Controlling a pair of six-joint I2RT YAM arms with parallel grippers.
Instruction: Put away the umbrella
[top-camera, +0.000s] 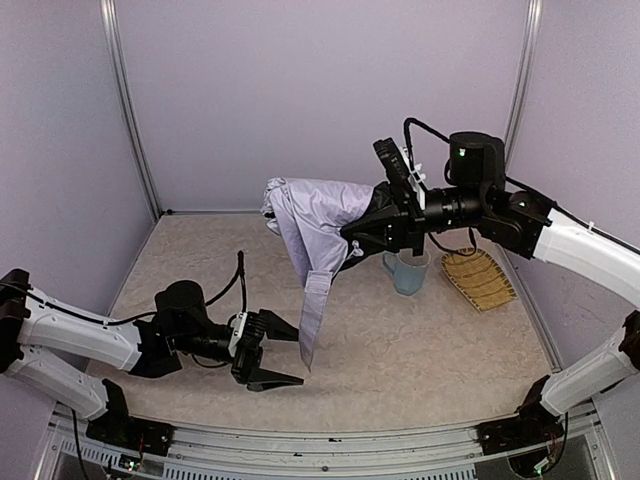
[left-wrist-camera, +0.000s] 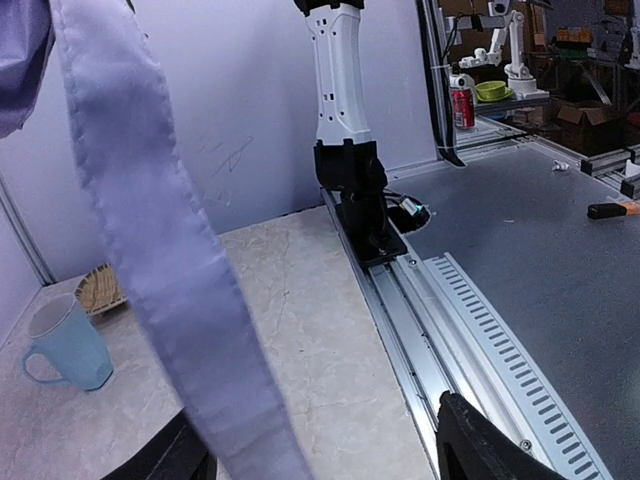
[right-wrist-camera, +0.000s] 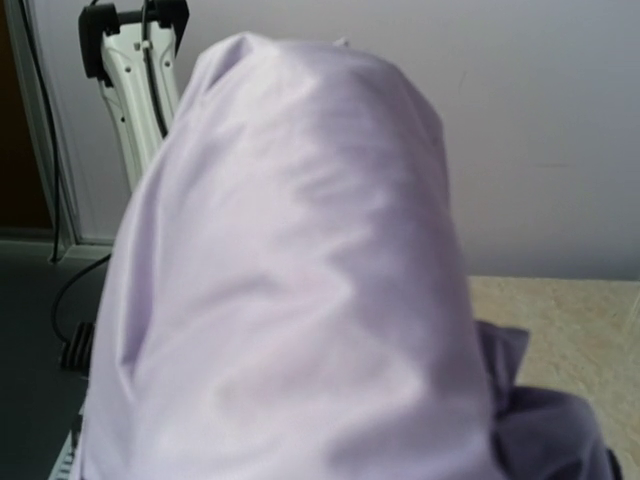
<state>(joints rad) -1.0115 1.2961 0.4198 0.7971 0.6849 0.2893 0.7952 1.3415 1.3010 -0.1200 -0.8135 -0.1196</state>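
Above the table (top-camera: 420, 350), the umbrella (top-camera: 320, 215) hangs from your right gripper (top-camera: 368, 238), which seems clamped on it, though fabric hides the jaws. Your left gripper (top-camera: 285, 357) gapes wide beside the dangling strap (top-camera: 312, 315). You likely need to catch it next and wrap it. One umbrella, one mug (top-camera: 408, 272), one woven tray (top-camera: 478, 278).

Pale lavender walls (top-camera: 320, 90) with aluminium corner posts (top-camera: 128, 110) enclose a beige marbled tabletop (top-camera: 400, 350).
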